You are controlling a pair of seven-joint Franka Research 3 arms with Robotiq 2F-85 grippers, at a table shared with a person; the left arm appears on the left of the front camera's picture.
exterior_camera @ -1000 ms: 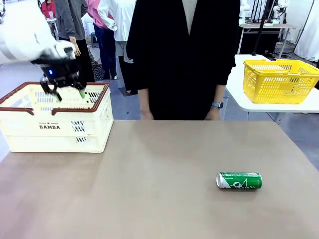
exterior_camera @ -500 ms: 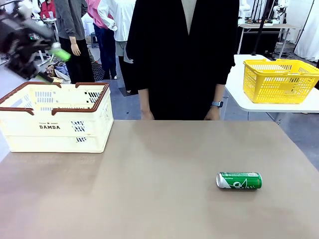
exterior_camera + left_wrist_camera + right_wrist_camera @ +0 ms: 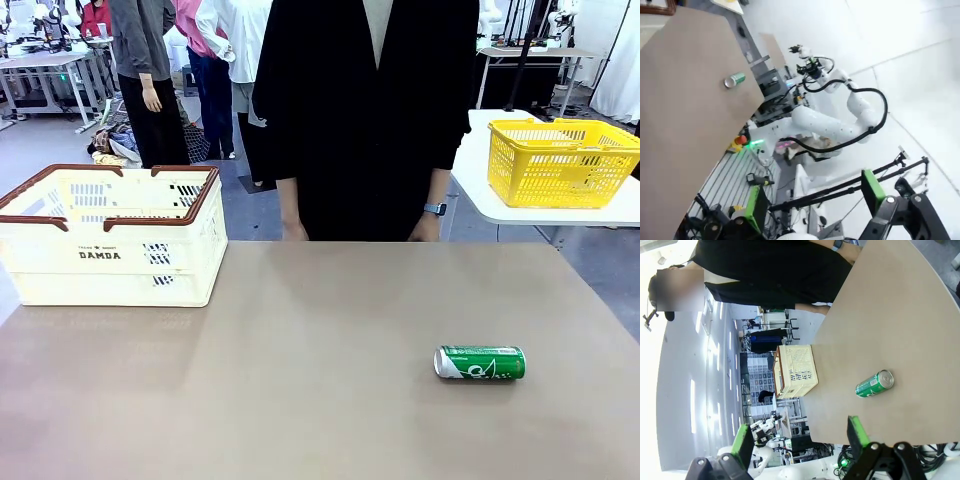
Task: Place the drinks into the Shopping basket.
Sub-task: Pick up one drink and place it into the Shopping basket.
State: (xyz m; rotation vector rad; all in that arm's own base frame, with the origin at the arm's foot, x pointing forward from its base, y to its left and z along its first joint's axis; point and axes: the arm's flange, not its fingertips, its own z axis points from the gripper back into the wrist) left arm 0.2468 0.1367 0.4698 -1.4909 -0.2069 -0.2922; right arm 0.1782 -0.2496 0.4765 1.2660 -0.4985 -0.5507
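Note:
One green drink can (image 3: 480, 362) with white markings lies on its side on the right half of the brown table. The cream-white Shopping basket (image 3: 110, 265), brown-rimmed and marked "DAMDA", stands at the table's far left; its near wall hides its floor. In the left wrist view my left gripper (image 3: 815, 200) is open and empty, high above the table, with the can (image 3: 735, 79) small and far below. My right gripper (image 3: 800, 437) is also open and empty, held off the table's near side, looking at the can (image 3: 874, 384) and the basket (image 3: 800, 370) beyond it.
A person in black (image 3: 365, 110) stands at the far edge, hands down by the table rim. A bright yellow mesh basket (image 3: 562, 160) sits on a white side table at the right. Bare tabletop (image 3: 300, 350) stretches between the basket and the can.
My left gripper was over the Shopping basket a second ago, then rose and swung off to the left, out of the front view. The green can has not moved.

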